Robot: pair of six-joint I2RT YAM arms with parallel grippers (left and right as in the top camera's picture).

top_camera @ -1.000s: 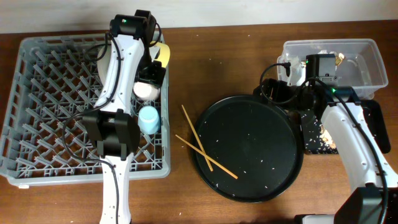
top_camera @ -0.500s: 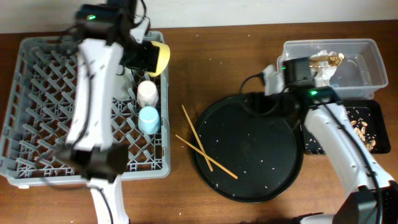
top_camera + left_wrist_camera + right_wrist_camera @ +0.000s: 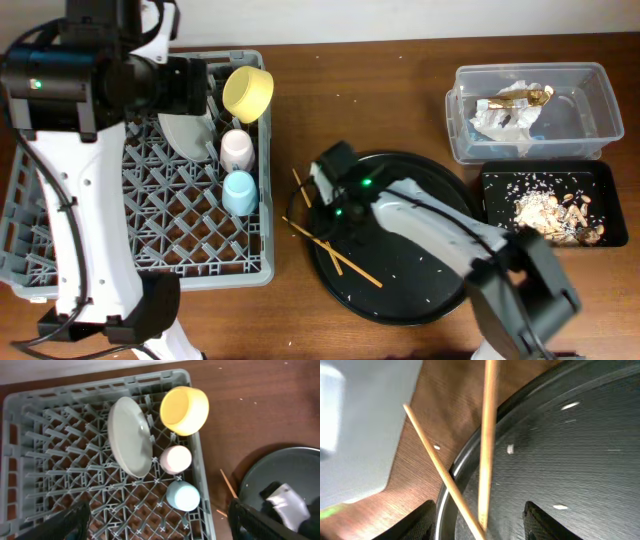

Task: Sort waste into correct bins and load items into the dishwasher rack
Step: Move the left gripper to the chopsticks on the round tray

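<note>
Wood chopsticks (image 3: 487, 435), plastic rack (image 3: 55, 475), glossy blk tray (image 3: 400, 290).

The rack (image 3: 180, 215) fills the left end of the surface. In it, the bowl (image 3: 247, 93) sits at its far right corner, the plate (image 3: 185, 135) just left of the bowl, and two cups in a line before the bowl along the right wall, one cup (image 3: 236, 150) behind the other cup (image 3: 239, 192). The round tray (image 3: 420, 270) lies right of the rack, mid-surface. The chopsticks (image 3: 318, 215) cross over its left rim, partly on the surface; which one lies on top is hard to tell. The tub (image 3: 590, 140) stands at the far right corner, holding the tissue (image 3: 497, 122) and wrapper (image 3: 522, 97). The shallow tray (image 3: 495, 220), just before the tub, holds the food scraps (image 3: 550, 212).
</note>
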